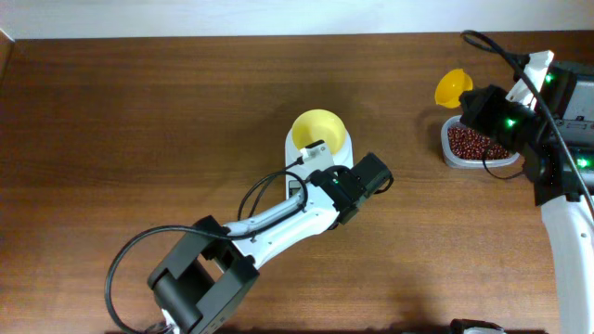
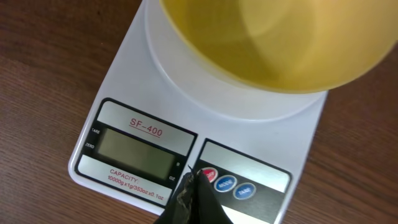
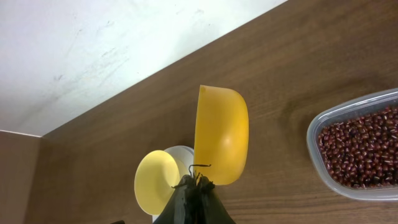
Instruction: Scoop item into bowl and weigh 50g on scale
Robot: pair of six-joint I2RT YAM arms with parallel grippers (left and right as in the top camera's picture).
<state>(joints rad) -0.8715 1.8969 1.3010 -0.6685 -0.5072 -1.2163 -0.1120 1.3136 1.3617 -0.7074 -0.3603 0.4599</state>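
Observation:
The pale-yellow bowl (image 1: 318, 130) stands empty on the white scale (image 1: 345, 148). In the left wrist view the bowl (image 2: 267, 43) sits above the scale's (image 2: 155, 74) blank grey display. My left gripper (image 2: 196, 179) is shut and empty, its tip at the red button; in the overhead view it (image 1: 320, 178) is over the display end. My right gripper (image 3: 196, 183) is shut on the handle of the yellow scoop (image 3: 221, 134), which is held empty in the air left of the beans (image 3: 364, 146). The overhead view shows the scoop (image 1: 452, 88) and the beans (image 1: 475, 141).
The beans lie in a clear plastic tub (image 1: 455, 158) at the right of the wooden table, under my right arm (image 1: 520, 125). A white wall runs along the far edge. The left arm's base (image 1: 200, 278) stands at the front.

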